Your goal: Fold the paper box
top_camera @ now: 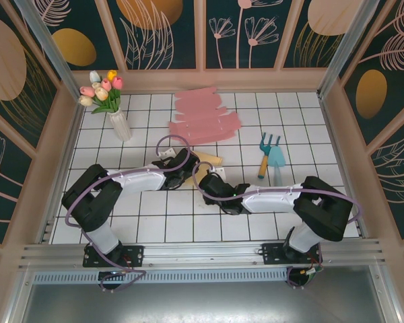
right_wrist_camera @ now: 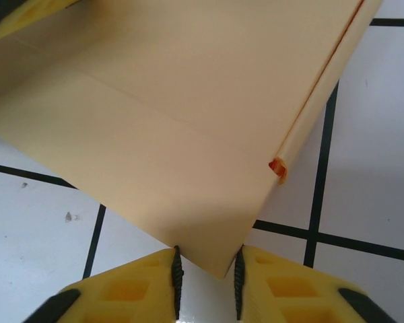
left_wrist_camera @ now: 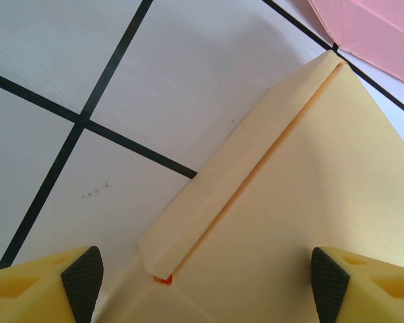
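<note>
The pale yellow paper box [top_camera: 207, 161] lies partly folded at the table's middle, between both grippers. In the left wrist view a folded flap runs diagonally across the box [left_wrist_camera: 310, 168], with a small orange mark [left_wrist_camera: 162, 278] at its near end. My left gripper [left_wrist_camera: 205, 282] is open, its fingers wide apart over the box, and it also shows from above [top_camera: 185, 171]. My right gripper [right_wrist_camera: 207, 279] is closed narrowly on the box's near corner [right_wrist_camera: 219, 259], both pads touching the corner's edges. Seen from above, the right gripper [top_camera: 205, 185] sits at the box's near side.
A stack of flat pink box sheets [top_camera: 205, 116] lies behind the box, and its corner shows in the left wrist view [left_wrist_camera: 370, 33]. A white vase of tulips [top_camera: 119, 124] stands at the back left. Small garden tools [top_camera: 273, 156] lie to the right.
</note>
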